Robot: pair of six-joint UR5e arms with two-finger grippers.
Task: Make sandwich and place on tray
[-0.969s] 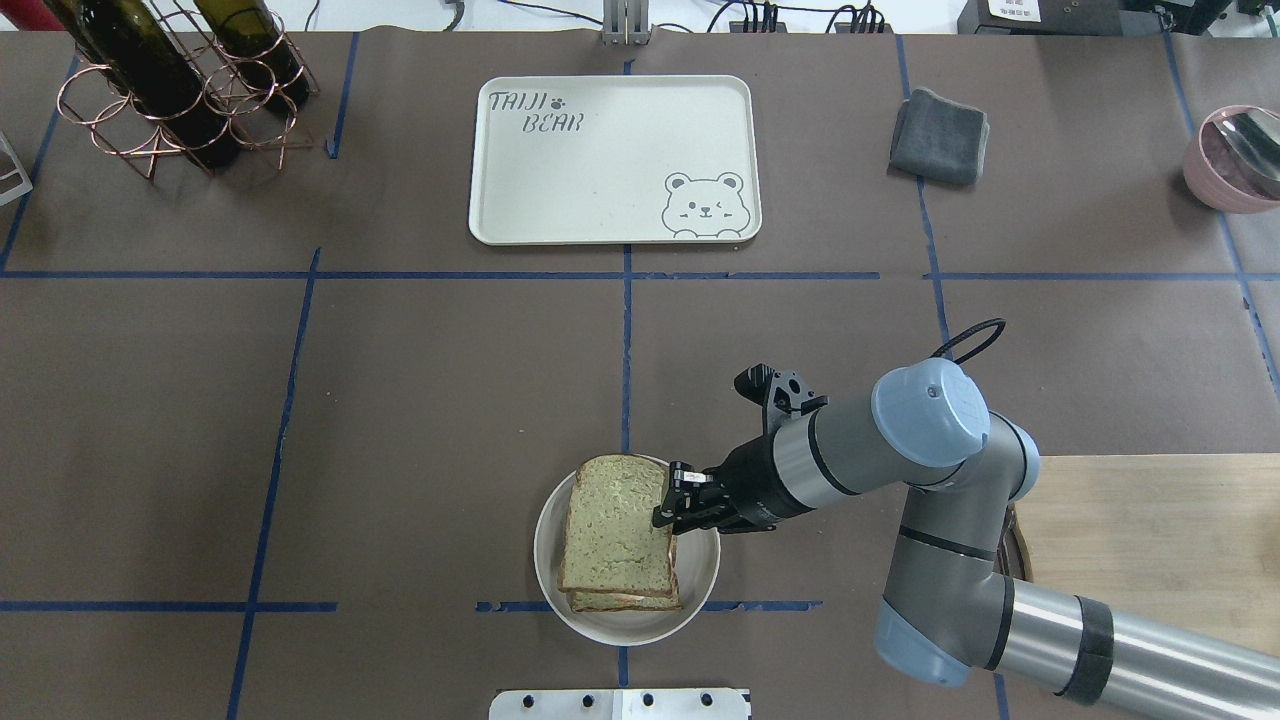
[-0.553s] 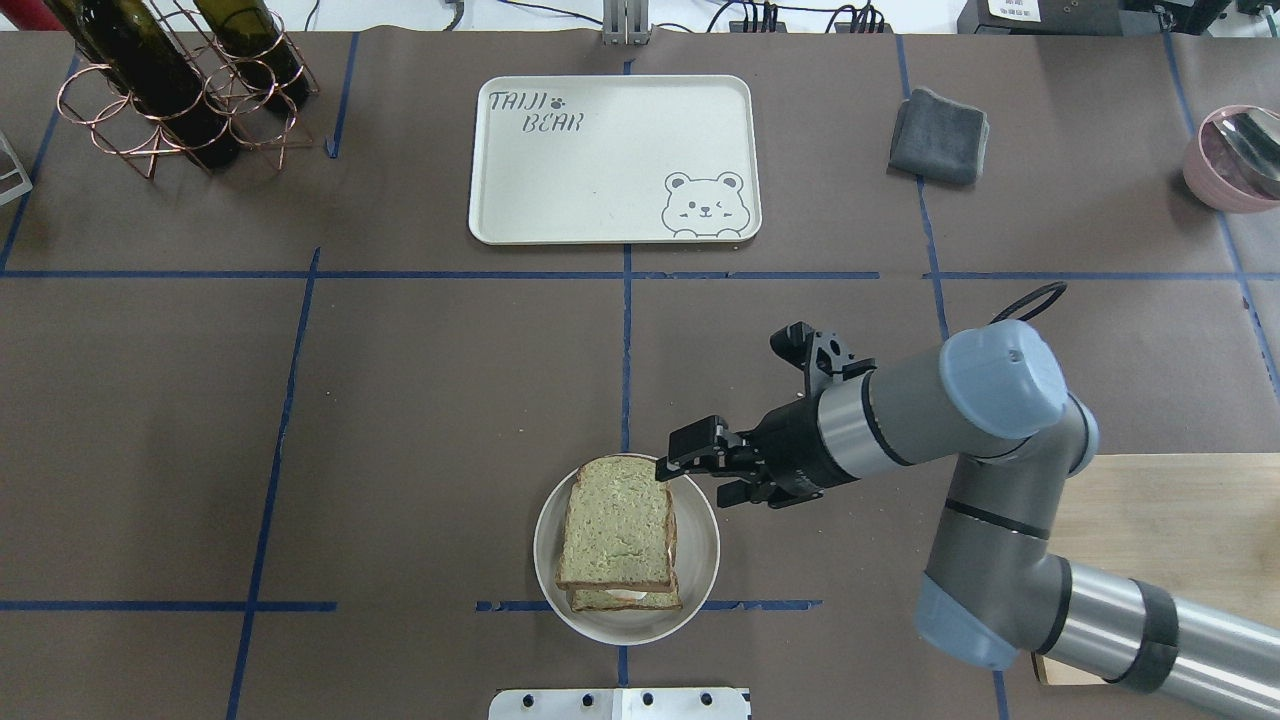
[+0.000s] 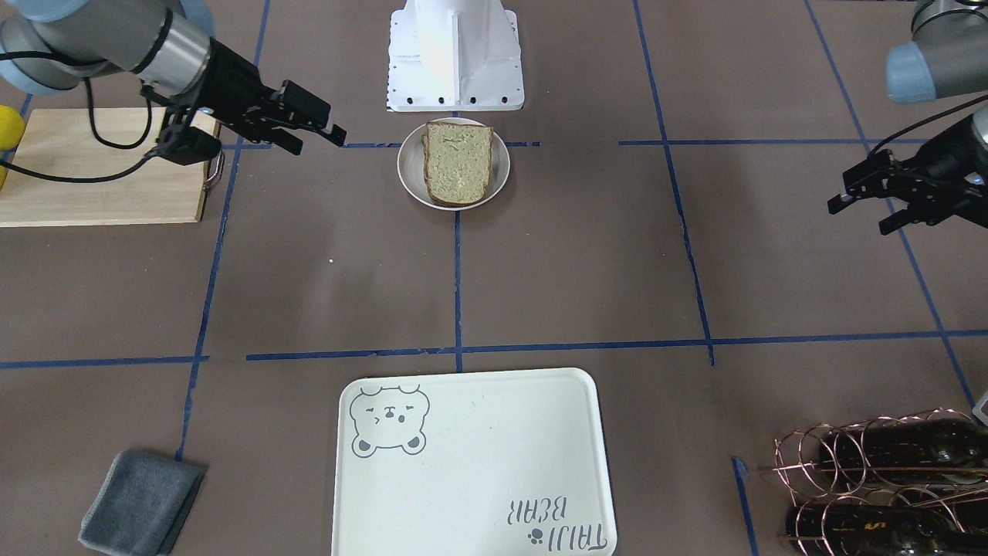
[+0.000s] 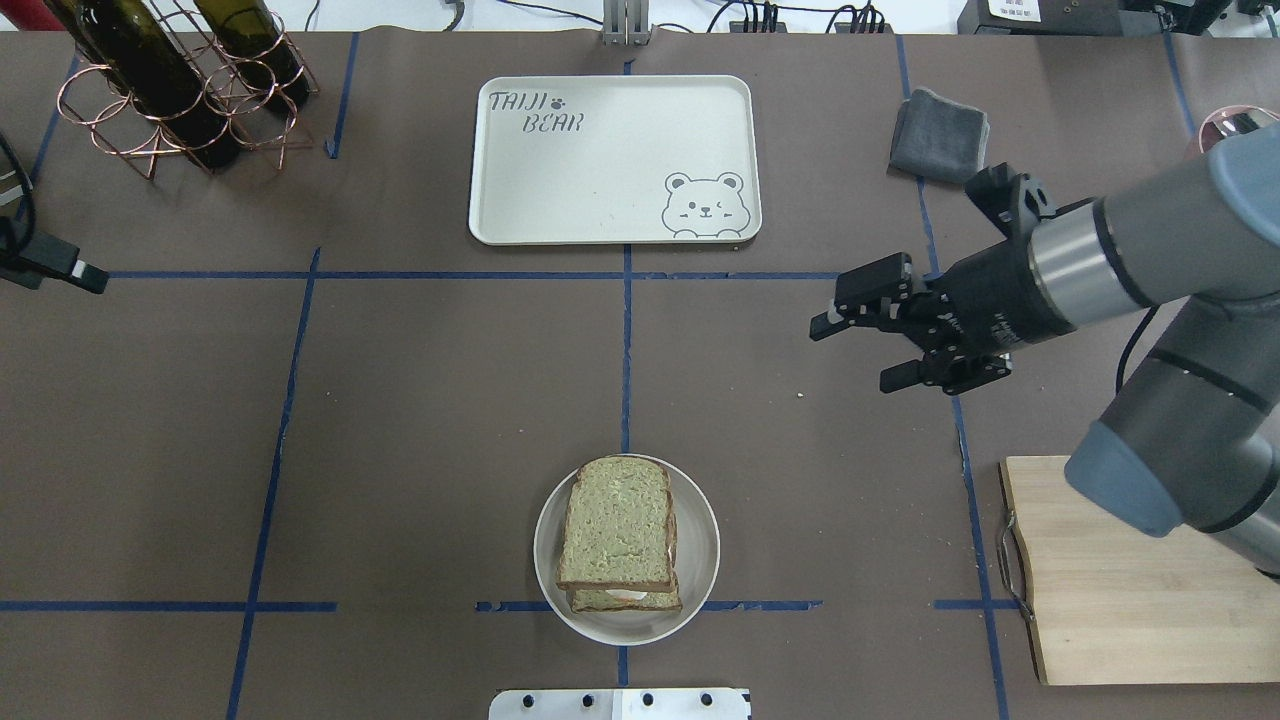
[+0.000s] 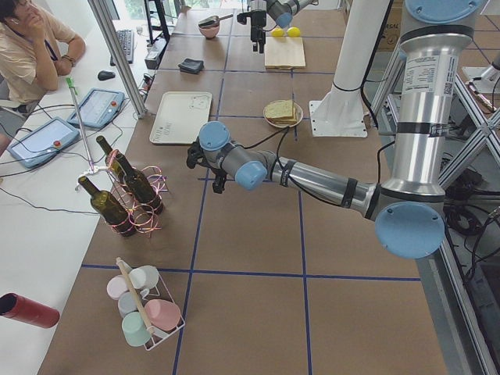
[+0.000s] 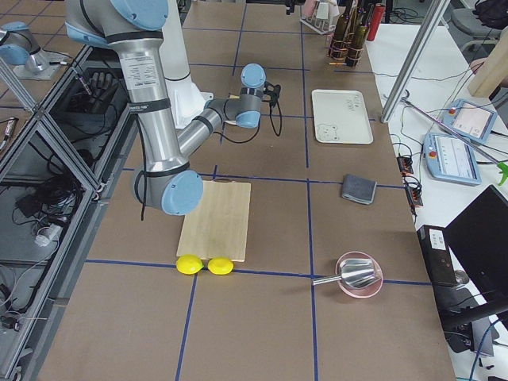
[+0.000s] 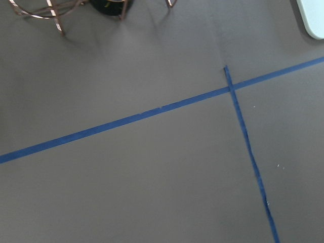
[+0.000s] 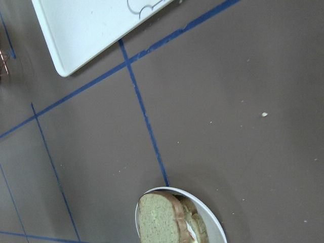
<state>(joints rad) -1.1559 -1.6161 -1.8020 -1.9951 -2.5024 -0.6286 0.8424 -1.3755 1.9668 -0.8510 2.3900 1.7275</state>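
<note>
The sandwich [image 4: 617, 540], two speckled bread slices with egg showing between them, lies on a small white plate [image 4: 702, 585] at the near middle of the table. It also shows in the front view [image 3: 458, 161] and the right wrist view [image 8: 161, 218]. The cream bear tray [image 4: 600, 170] lies bare at the far middle. My right gripper [image 4: 852, 354] is open and empty, raised to the right of the table's middle, well apart from the sandwich. My left gripper [image 3: 857, 218] hovers open and empty at the far left; only one finger [image 4: 62, 264] shows overhead.
A copper rack with wine bottles [image 4: 170, 80] stands at the far left. A folded grey cloth [image 4: 938, 135] lies right of the tray. A wooden cutting board [image 4: 1130, 580] lies at the near right, with two lemons [image 6: 205, 265] at its right end. A pink bowl [image 6: 359, 274] sits far right.
My right gripper has let go of the top bread slice, opened, and pulled away up and to the right. The left gripper's finger has come into view at the left edge.
</note>
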